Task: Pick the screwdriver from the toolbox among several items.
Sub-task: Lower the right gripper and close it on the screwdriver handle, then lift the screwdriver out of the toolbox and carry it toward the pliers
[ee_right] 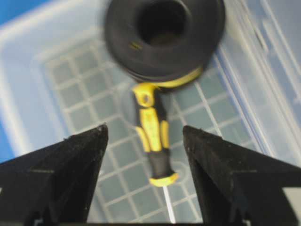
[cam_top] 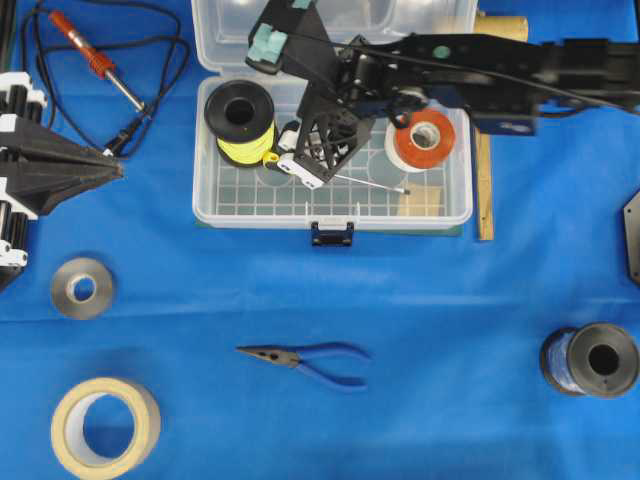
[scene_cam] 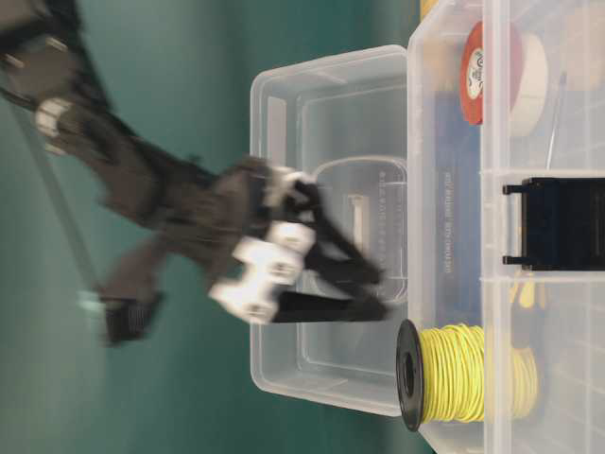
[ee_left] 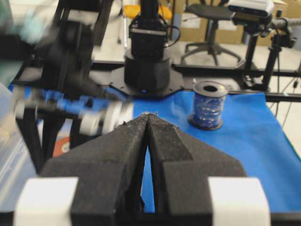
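Observation:
The screwdriver point(ee_right: 151, 136), with its yellow-and-black handle, lies flat on the gridded bottom of the clear toolbox point(cam_top: 205, 190). Its thin shaft point(cam_top: 375, 183) points right. My right gripper point(ee_right: 145, 131) hangs open just above it, one finger on each side of the handle, touching nothing. From overhead the right gripper point(cam_top: 292, 158) has reached across into the box. Beside the handle stands the black spool of yellow wire point(cam_top: 240, 120). The red-and-white tape roll point(cam_top: 425, 140) and a tan wooden square point(cam_top: 420, 200) sit in the box's right part. My left gripper point(cam_top: 105, 170) rests shut at the far left.
Blue-handled pliers point(cam_top: 305, 358) lie in front of the box. A red soldering iron point(cam_top: 95, 60) with its cord is at the back left. A grey roll point(cam_top: 82, 287), a masking tape roll point(cam_top: 105, 427) and a blue wire spool point(cam_top: 590, 358) sit on the cloth.

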